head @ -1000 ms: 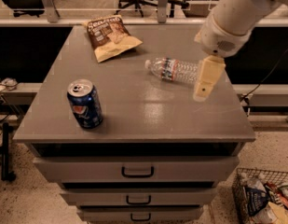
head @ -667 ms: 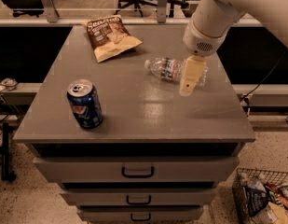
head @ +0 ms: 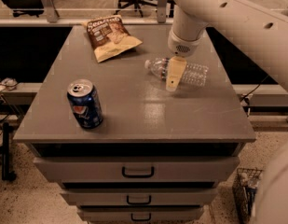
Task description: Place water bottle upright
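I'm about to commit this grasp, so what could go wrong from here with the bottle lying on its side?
1. The water bottle lies on its side with the hand over its middle. A nudge could roll it toward the far edge of the cabinet top.
2. Held at the middle, the bottle may swing and land tilted.

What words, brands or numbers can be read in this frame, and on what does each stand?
None reads letter for letter.
Chip bag: print across its dark top, too blurred to read.
Blue soda can: round red, white and blue emblem, no legible letters.
Water bottle: label band near its neck, too small to read.
Claw, over the lying bottle's middle: no marking visible.
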Controlling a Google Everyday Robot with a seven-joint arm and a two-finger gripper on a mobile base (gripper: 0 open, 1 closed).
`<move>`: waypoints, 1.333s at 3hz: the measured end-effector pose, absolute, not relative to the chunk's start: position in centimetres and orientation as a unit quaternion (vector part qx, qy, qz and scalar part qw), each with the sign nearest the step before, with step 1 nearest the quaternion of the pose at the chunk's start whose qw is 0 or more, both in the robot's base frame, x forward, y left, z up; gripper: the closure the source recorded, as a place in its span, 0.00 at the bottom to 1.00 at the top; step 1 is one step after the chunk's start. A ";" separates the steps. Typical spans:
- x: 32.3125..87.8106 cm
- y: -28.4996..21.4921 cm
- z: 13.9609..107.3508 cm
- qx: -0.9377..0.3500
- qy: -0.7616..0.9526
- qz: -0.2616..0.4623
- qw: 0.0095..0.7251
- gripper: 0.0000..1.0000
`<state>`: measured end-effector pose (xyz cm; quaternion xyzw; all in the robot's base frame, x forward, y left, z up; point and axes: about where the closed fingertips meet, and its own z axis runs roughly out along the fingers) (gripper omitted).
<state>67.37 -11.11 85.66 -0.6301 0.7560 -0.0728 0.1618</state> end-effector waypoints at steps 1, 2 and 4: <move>69.0 -11.1 84.1 -0.622 0.766 -0.067 0.147 0.19; 69.5 -11.0 84.2 -0.620 0.770 -0.054 0.142 0.41; 67.0 -10.1 88.8 -0.638 0.748 0.008 0.183 0.87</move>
